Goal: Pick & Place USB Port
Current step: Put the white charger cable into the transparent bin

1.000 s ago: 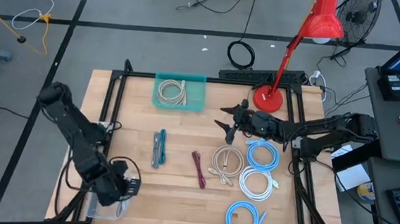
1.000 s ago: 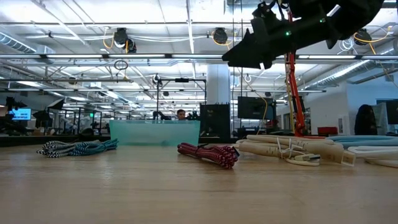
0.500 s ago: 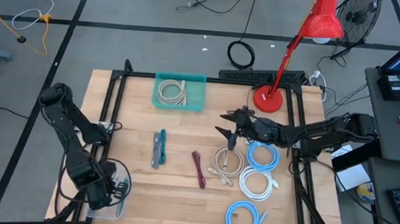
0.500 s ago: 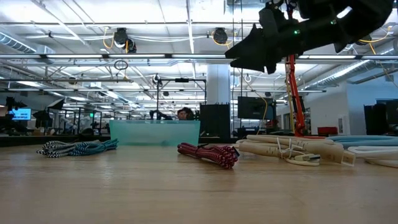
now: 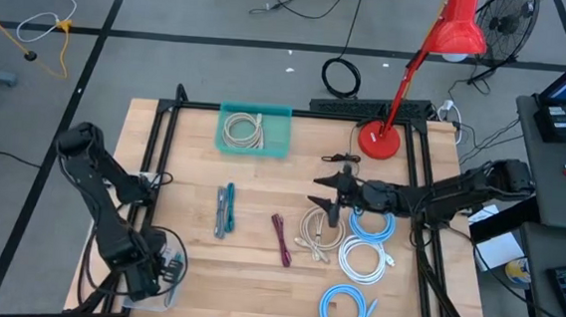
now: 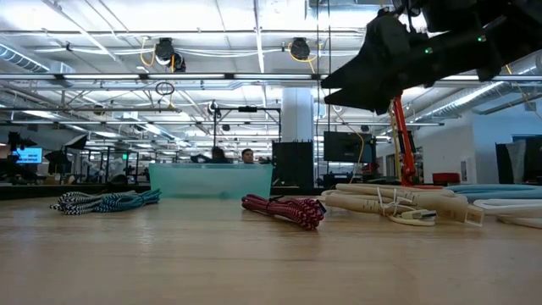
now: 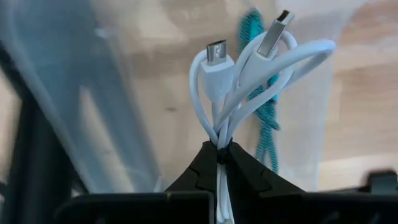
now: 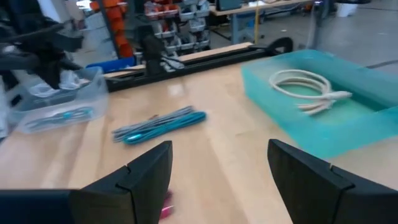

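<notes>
overall, cables: eight counted on or over the wooden table (image 5: 255,267), plus one held.

- white usb cable (image 7: 239,93), one: smooth, round-sheathed, folded into loops, a flat metal plug and a smaller plug at its free ends. pinched tight in the fully closed left gripper (image 7: 217,155), which sits at the table's near left corner over a clear plastic bin (image 5: 150,274).
- right gripper (image 5: 328,195), one: fingers (image 8: 149,171) spread wide, holding nothing, hanging in the air above the table.
- beige coiled cable (image 5: 321,231), one: thick, ribbed-looking coil lying directly below and just ahead of the right gripper.
- blue coiled cables, two: glossy flat rings; one (image 5: 370,222) just beside the right gripper on the arm's side, one (image 5: 342,308) well apart at the near edge.
- white coiled cable (image 5: 362,259), one: between the two blue coils.
- red braided cable (image 5: 281,238), one: woven texture, folded into a narrow bundle, near the right gripper toward the left arm.
- teal braided cable (image 5: 224,210), one: striped weave, straight bundle, farther off past the red one.
- teal tray (image 5: 254,132), one: translucent rectangle, at the far edge, containing one more beige coil (image 5: 244,130).
- red desk lamp (image 5: 379,140), one: round base behind the right arm.
</notes>
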Controlling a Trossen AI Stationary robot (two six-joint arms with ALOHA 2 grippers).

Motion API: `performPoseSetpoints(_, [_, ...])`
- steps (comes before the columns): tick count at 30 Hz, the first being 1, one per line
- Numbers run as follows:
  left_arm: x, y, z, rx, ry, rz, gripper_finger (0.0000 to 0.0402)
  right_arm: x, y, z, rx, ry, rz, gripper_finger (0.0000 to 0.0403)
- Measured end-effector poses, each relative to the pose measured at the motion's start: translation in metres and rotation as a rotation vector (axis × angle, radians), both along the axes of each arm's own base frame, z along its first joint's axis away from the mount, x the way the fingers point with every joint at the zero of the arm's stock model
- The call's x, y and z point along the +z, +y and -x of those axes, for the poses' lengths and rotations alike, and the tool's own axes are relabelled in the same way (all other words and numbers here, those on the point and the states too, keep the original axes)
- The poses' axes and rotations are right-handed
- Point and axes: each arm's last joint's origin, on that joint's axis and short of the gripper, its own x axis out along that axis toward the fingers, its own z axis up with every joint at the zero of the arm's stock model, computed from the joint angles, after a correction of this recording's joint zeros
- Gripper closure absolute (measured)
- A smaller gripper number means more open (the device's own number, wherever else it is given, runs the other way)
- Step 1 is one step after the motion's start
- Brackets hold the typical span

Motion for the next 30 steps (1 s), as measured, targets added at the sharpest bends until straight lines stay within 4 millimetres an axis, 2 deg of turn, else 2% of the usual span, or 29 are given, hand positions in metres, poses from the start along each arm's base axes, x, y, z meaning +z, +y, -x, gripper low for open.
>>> performPoseSetpoints(12, [-0.018, -0.014, -0.005, -0.011, 0.044, 0.001, 0.0390, 0.006, 0.034, 0.003, 0.143, -0.061, 0.016, 0.0149])
performPoseSetpoints(19, [-0.020, -0.014, -0.006, -0.011, 0.052, -0.004, 0.0381, 0.007, 0.039, 0.004, 0.164, -0.069, 0.024, 0.0149])
performPoseSetpoints(25, [-0.020, -0.014, -0.007, -0.008, 0.051, -0.003, 0.0392, 0.007, 0.039, 0.004, 0.165, -0.069, 0.025, 0.0149])
performPoseSetpoints(27, [-0.020, -0.014, -0.007, -0.008, 0.050, -0.003, 0.0382, 0.007, 0.039, 0.004, 0.165, -0.068, 0.025, 0.0149])
performPoseSetpoints(30, [-0.020, -0.014, -0.007, -0.005, 0.051, -0.004, 0.0338, 0.007, 0.039, 0.004, 0.165, -0.068, 0.025, 0.0149])
